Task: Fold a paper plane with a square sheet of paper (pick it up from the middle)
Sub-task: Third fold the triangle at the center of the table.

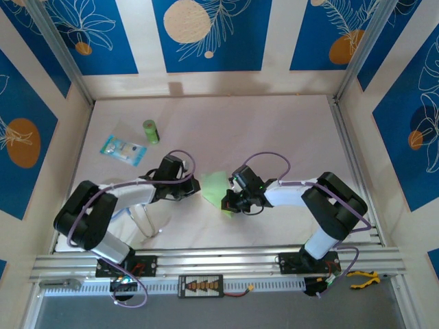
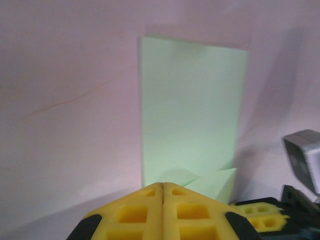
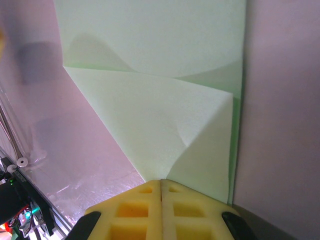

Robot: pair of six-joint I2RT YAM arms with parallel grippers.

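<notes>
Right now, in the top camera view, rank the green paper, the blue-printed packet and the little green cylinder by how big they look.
1 and 2, too close to rank: the green paper, partly hidden by the right gripper, and the blue-printed packet.
3. The green cylinder, clearly the smallest.

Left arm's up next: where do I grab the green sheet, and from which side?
Probably the flat, unfolded corner of the square sheet of paper nearest the left gripper, approached low from its own side; the neighbouring corner is already folded up at the right gripper.
</notes>
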